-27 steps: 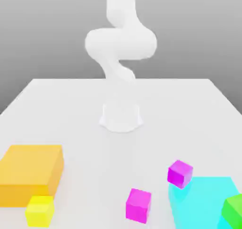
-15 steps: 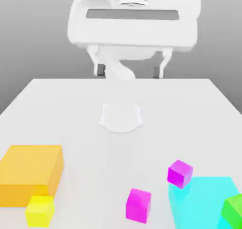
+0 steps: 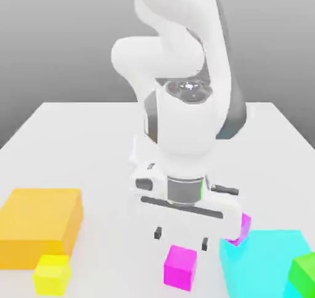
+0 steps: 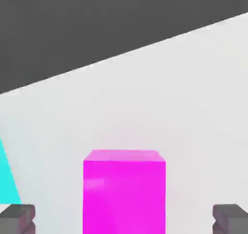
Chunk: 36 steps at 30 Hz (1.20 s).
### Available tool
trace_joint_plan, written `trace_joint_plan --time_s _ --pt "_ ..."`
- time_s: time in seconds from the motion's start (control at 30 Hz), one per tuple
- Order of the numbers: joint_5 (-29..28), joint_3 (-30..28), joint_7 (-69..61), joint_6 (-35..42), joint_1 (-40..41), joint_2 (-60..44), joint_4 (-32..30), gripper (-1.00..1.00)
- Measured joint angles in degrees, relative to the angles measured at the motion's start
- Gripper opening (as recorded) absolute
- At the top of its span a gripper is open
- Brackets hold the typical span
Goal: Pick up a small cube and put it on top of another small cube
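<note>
A magenta small cube point(image 3: 180, 266) rests on the white table near the front edge. My gripper point(image 3: 181, 238) hangs just above it, open, with one dark fingertip on each side. In the hand view the same magenta cube point(image 4: 124, 192) stands between the wide-spread fingertips point(image 4: 17, 218) of my gripper point(image 4: 124, 221), and neither touches it. A second magenta cube point(image 3: 244, 226) peeks out behind the hand toward the exterior view's right. A yellow small cube point(image 3: 51, 273) lies at the front on the exterior view's left.
A large orange block point(image 3: 40, 226) sits behind the yellow cube. A big cyan block point(image 3: 264, 263) point(image 4: 7, 180) lies close to the exterior view's right of the gripper, with a green cube point(image 3: 304, 273) at its right side, toward the front. The table point(image 3: 80, 143) stretches back around the arm's base.
The arm has swung forward and down from its raised pose. The hand now hangs low over the front magenta cube and partly hides the second one. No cube has moved.
</note>
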<state>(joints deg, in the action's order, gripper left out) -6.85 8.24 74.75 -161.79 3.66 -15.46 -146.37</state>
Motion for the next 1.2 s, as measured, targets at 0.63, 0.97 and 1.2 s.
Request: trace_joint_plan --time_s 0.63,0.97,1.2 --pt "4.5 3.6 -3.6 9.6 -2.4 11.4 -1.7 -1.0" --pt "8.9 7.5 -7.5 15.9 -9.4 20.3 -4.2 -1.0" --pt "7.5 7.4 -6.4 11.9 -9.4 16.9 -4.9 1.0"
